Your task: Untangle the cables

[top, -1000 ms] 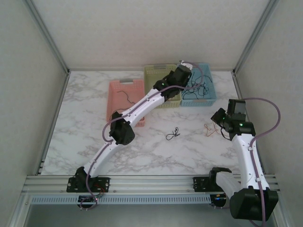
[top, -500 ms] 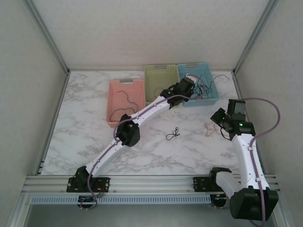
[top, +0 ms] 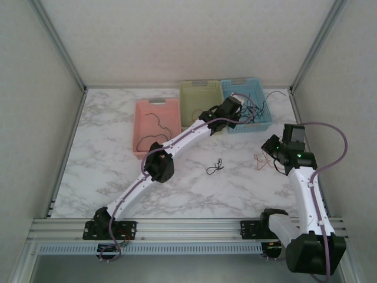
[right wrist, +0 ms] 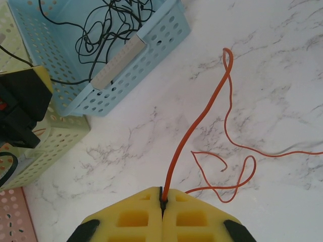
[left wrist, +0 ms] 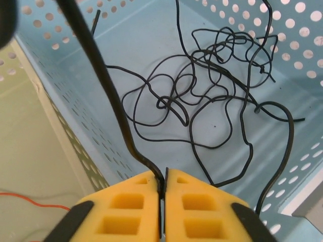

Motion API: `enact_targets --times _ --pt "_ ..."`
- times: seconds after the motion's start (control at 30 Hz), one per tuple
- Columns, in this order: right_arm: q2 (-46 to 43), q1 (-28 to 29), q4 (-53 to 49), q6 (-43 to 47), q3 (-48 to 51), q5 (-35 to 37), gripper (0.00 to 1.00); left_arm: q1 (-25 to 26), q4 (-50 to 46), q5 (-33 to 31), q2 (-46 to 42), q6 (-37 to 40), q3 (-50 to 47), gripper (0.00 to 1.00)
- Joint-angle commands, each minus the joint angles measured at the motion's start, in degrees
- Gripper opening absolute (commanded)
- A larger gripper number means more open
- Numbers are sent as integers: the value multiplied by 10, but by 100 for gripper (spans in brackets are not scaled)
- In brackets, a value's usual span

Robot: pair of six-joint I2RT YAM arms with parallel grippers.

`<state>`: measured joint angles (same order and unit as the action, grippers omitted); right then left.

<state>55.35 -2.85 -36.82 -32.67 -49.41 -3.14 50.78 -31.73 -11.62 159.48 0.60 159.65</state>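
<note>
Looking from above, the left fingers (top: 238, 109) hang over the pale blue perforated plastic basket (top: 264, 122), nearer its tangle of thin black cables (top: 250, 113) than the right fingers (top: 266, 152).

Left wrist: the fingers pinch one black strand (left wrist: 108, 91) running up-left, with the knot ahead-right.

Right wrist: the fingers clamp a thin orange-red cable (right wrist: 194, 126) that lies forward over the marble tabletop (right wrist: 282, 60).

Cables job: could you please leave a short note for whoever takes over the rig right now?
Left hand: shut on a black cable at the blue basket.
Right hand: shut on the orange cable trailing on the table.
Done: a lone cable lies in the pink basket.
Left: the tangle in the blue basket and a small clump on the table.
</note>
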Motion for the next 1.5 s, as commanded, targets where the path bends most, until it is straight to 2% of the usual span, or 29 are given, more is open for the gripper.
enact_targets --times 0.0,0.3,0.6,0.73,0.93,1.03,1.27,1.47 --pt "2 2 10 -6 5 -9 0 -2 -37 25 -22 -3 15 16" --pt "5 1 13 -9 -1 -18 0 -1 -77 44 -113 9 14 48" --pt "-2 1 7 -14 -10 -33 0 4 -149 56 -216 11 0 60" --pt "-3 5 3 -14 -29 -54 0 3 -181 35 -262 -6 -39 64" --pt "1 23 -4 -14 -61 -57 0 2 -197 34 -333 -20 -141 66" --pt "7 44 -6 -9 -78 -59 0 1 -168 28 -399 -35 -227 66" --pt "36 121 -11 9 -188 -60 0 -16 -50 23 -642 -79 -530 68" --pt "79 188 -17 7 -310 -57 0 -31 -41 -6 -846 -120 -729 71"
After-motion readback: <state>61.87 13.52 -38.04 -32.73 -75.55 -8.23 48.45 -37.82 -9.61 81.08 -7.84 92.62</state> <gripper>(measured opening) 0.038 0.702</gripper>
